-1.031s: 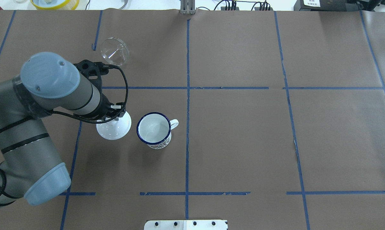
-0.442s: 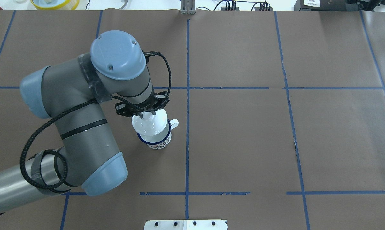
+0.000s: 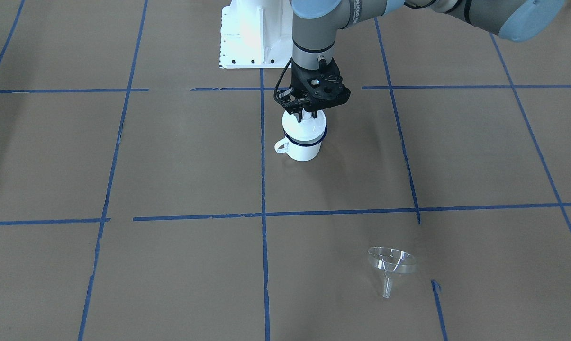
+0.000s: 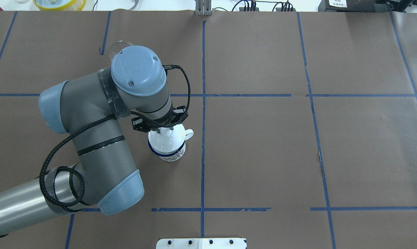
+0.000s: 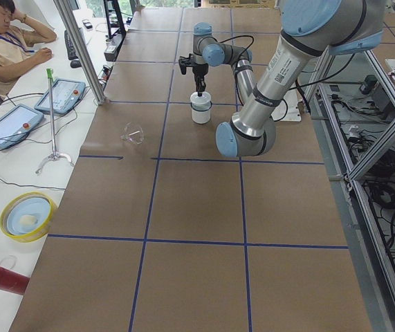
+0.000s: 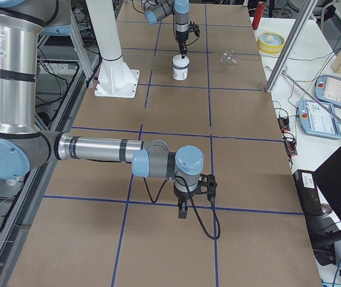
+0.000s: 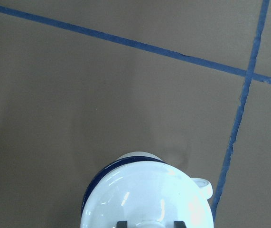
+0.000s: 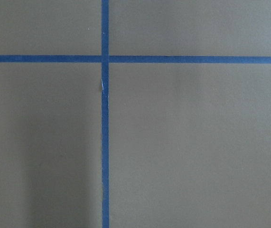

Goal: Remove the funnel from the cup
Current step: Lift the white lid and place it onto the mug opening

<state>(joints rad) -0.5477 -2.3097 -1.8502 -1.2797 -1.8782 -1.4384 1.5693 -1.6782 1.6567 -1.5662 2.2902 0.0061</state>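
Note:
The white cup with a dark blue rim stands near the table's middle, its handle to the side. A white knobbed lid is held just above the cup's mouth. My left gripper is right above it, shut on the lid's knob; the wrist view shows the lid between the fingers. The clear funnel lies on its side on the table, well away from the cup. My right gripper hangs low over bare table far away; it is open.
The white robot base plate is behind the cup. A yellow bowl, a red can and tablets lie off the table's far edge, where a person sits. Blue tape lines cross the brown table cover.
My left gripper carried the lid from the table left of the cup over to the cup. The lid now hangs more squarely over the cup's rim.

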